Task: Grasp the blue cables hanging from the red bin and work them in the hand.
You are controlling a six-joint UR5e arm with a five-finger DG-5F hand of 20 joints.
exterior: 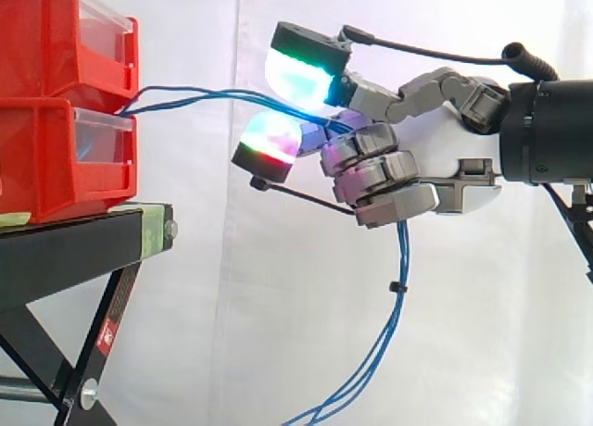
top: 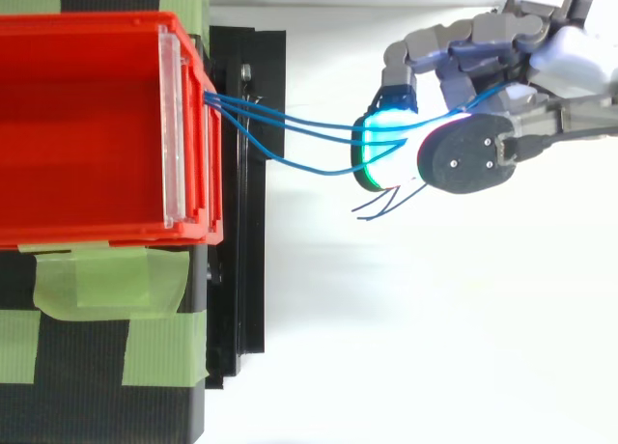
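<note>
Several thin blue cables (exterior: 199, 94) run out from between the two stacked red bins (exterior: 65, 93) and stretch right into my hand (exterior: 435, 167). The hand sits to the right of the bins, clear of them, with its fingers curled round the cables. Two glowing fingertips (exterior: 298, 74) point toward the bins, one above the cables and one below. Under the hand the cables (exterior: 398, 287) hang down in a loose curve toward the bottom of the side view. In the top view the cables (top: 290, 135) fan from the lower red bin to the hand (top: 570, 58).
The bins stand on a black stand (exterior: 83, 241) with green tape (top: 106, 280) on its top. A white curtain (exterior: 232, 306) hangs behind. Open space lies between the stand's edge and the hand.
</note>
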